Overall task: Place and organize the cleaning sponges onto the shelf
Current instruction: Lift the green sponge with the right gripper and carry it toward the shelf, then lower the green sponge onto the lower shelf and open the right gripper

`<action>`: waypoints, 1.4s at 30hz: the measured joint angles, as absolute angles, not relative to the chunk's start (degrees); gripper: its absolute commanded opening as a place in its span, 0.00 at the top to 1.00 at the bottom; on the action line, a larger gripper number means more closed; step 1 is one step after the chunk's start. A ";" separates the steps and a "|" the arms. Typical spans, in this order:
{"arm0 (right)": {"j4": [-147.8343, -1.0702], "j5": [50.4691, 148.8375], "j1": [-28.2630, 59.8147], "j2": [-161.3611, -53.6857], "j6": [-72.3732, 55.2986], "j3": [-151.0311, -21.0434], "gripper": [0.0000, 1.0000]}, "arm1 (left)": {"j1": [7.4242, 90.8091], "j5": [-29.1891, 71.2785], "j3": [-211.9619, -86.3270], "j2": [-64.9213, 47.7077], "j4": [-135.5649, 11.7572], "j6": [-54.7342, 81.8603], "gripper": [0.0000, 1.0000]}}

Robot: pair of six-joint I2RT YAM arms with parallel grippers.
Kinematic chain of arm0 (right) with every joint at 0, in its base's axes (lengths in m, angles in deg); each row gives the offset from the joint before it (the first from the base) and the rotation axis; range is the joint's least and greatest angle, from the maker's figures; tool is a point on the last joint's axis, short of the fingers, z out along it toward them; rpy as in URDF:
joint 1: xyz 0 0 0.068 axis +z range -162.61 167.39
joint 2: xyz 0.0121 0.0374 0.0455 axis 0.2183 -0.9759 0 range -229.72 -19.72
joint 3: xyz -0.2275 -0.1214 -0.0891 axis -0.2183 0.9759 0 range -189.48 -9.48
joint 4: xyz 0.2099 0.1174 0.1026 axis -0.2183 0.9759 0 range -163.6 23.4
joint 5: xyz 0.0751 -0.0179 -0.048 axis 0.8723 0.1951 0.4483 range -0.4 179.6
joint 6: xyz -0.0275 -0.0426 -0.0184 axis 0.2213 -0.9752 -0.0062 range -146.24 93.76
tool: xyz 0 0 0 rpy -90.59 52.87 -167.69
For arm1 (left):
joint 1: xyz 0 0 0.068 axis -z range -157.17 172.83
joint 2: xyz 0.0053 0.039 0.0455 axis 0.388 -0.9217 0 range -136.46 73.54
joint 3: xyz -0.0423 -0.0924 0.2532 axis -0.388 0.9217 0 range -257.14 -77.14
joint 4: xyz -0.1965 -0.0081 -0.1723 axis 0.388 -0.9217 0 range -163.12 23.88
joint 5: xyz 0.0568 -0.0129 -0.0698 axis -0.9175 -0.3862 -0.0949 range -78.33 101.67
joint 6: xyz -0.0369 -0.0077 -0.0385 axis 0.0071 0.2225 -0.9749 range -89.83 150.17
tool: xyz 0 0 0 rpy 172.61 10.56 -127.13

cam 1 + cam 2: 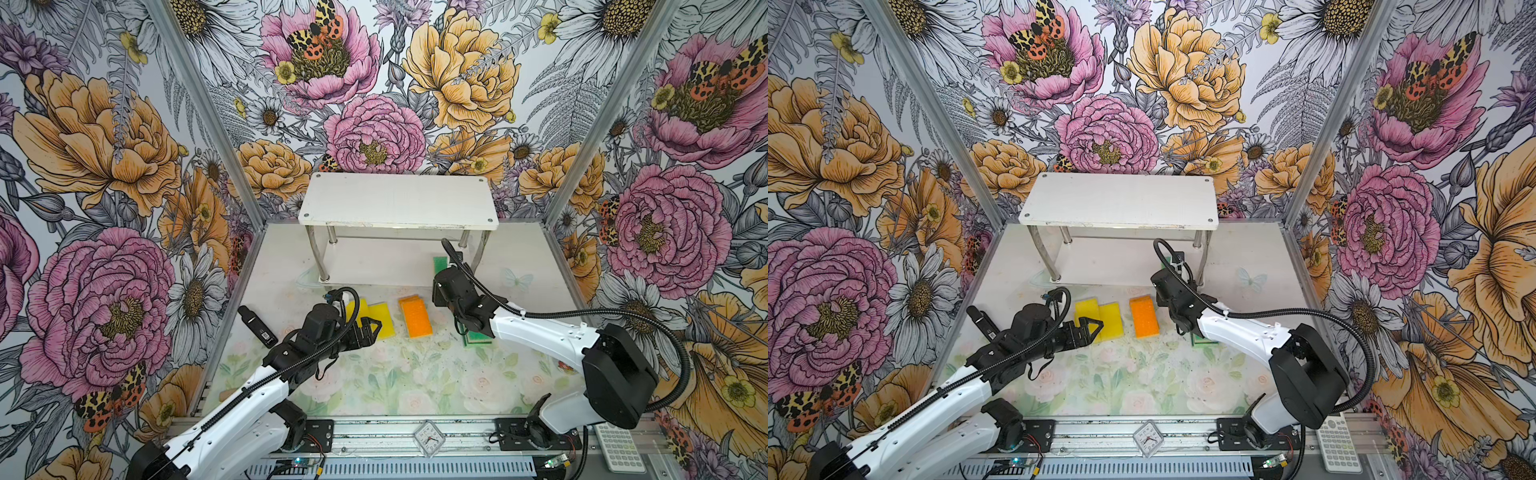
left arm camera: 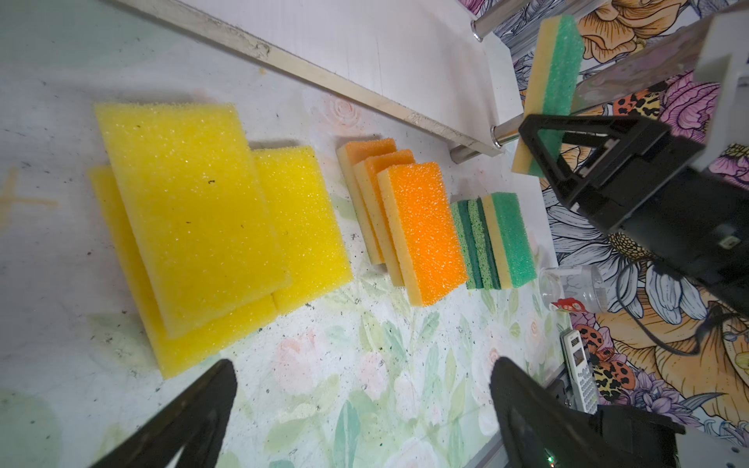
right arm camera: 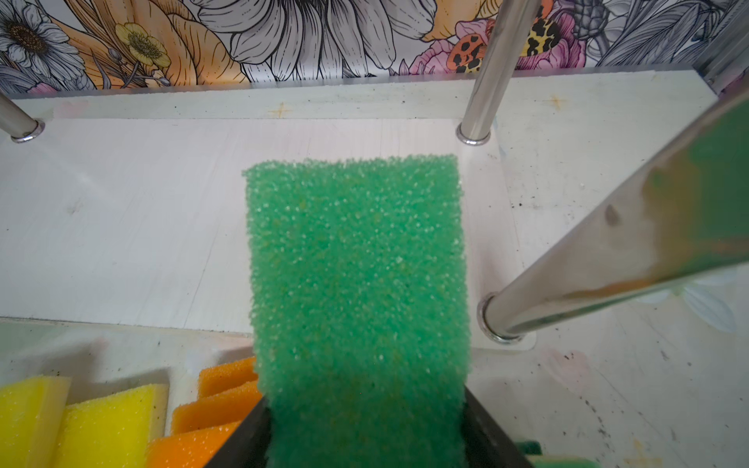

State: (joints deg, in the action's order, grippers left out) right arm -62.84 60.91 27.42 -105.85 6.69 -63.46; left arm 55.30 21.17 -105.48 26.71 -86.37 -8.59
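Your pale floral tabletop [image 1: 395, 374] sits inside flowered walls [image 1: 104, 166]. The right wrist view shows what the top views hide: the right gripper [image 3: 367, 433] clamped on a green sponge [image 3: 356, 275] in front of the shelf [image 3: 121, 223]. The left gripper [image 2: 364, 364] has its fingers wide apart.

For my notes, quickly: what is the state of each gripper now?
Left gripper: open, holding nothing.
Right gripper: shut on the green sponge.

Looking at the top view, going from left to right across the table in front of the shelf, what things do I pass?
black device → yellow sponges → orange sponges → lifted green sponge → green sponge stack, partly hidden under the right arm
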 measured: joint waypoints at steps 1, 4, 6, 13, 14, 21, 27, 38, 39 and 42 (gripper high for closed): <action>-63.30 60.87 27.14 -106.35 6.67 -63.48 0.37 | 55.14 21.48 -105.48 26.71 -86.40 -8.42 0.01; -64.70 60.87 26.24 -107.27 6.12 -63.57 0.37 | 54.71 22.22 -105.48 26.71 -86.48 -7.92 0.01; -66.20 60.89 25.61 -108.25 5.53 -63.66 0.37 | 54.40 22.66 -105.48 26.64 -86.48 -7.50 0.01; -70.31 62.25 23.16 -111.53 3.67 -63.68 0.37 | 54.40 22.96 -105.48 26.62 -86.48 -7.37 0.01; -70.86 62.53 22.64 -111.95 3.50 -63.68 0.37 | 54.40 22.96 -105.48 26.62 -86.48 -7.39 0.01; -72.83 64.59 21.00 -114.81 2.60 -64.49 0.36 | 54.40 22.96 -105.48 26.99 -86.51 -7.41 0.01; -73.18 65.94 20.78 -116.95 2.14 -66.35 0.36 | 54.40 22.96 -105.48 27.06 -86.51 -7.44 0.01; -73.15 66.38 20.36 -119.64 1.49 -68.36 0.35 | 54.40 22.96 -105.48 27.69 -86.53 -7.65 0.01; -73.11 66.38 20.34 -119.79 1.47 -68.55 0.34 | 54.40 22.96 -105.48 27.69 -86.51 -7.65 0.01; -73.07 66.36 20.10 -119.97 1.25 -68.71 0.34 | 54.40 22.96 -105.48 27.69 -86.55 -7.65 0.01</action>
State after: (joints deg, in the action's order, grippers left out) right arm -73.07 66.36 20.10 -119.97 1.25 -68.71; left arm 54.40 22.96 -105.48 27.69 -86.55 -7.65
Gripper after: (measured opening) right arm 0.656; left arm 0.989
